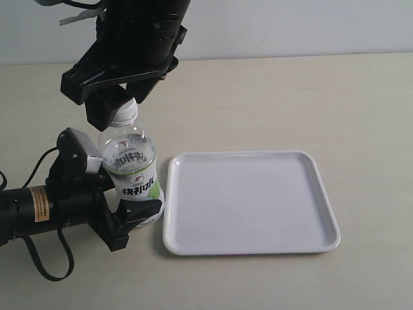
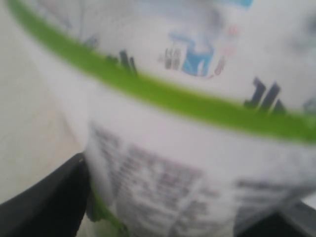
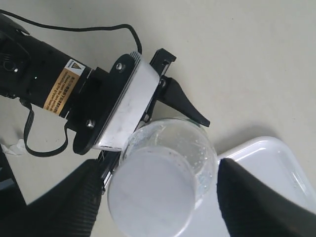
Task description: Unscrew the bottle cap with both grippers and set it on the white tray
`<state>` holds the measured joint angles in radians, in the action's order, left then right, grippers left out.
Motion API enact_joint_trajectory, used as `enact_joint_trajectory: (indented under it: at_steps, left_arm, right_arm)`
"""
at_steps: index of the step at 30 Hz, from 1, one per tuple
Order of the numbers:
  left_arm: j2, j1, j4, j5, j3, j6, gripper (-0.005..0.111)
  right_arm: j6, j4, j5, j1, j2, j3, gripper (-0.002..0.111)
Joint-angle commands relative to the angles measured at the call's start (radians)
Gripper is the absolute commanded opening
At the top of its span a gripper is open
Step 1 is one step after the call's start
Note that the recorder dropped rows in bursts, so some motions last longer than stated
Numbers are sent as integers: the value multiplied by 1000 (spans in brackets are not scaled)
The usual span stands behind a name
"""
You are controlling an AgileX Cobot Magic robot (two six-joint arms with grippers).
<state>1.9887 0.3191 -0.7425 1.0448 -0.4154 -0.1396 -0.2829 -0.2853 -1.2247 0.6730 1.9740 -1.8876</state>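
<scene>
— What sits on the desk (image 1: 290, 90)?
— Two things, both well short of its far edge: the bottle (image 1: 132, 168), standing upright, and the white tray (image 1: 251, 200), lying flat just beside it.

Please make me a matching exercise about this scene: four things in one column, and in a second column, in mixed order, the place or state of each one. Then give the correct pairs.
Things:
1. bottle cap
2. white tray
3. left gripper
4. right gripper

Places or states:
A. open, fingers on either side of the cap
B. empty, lying beside the bottle
C. on the bottle's neck
D. fingers on both sides of the bottle's lower body

Right pairs: 1-C, 2-B, 3-D, 4-A.
</scene>
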Motion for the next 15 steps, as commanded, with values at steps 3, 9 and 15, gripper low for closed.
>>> enact_joint_trajectory:
  at_steps: [3, 9, 15]
  left_arm:
    - [-14, 0, -5, 26, -4, -2, 0]
    - [-14, 0, -5, 26, -4, -2, 0]
    - [-14, 0, -5, 26, -4, -2, 0]
  right_arm:
    - [-2, 16, 4, 2, -5, -5, 62]
    - [0, 34, 4, 2, -11, -5, 55]
    - [5, 34, 4, 2, -23, -5, 37]
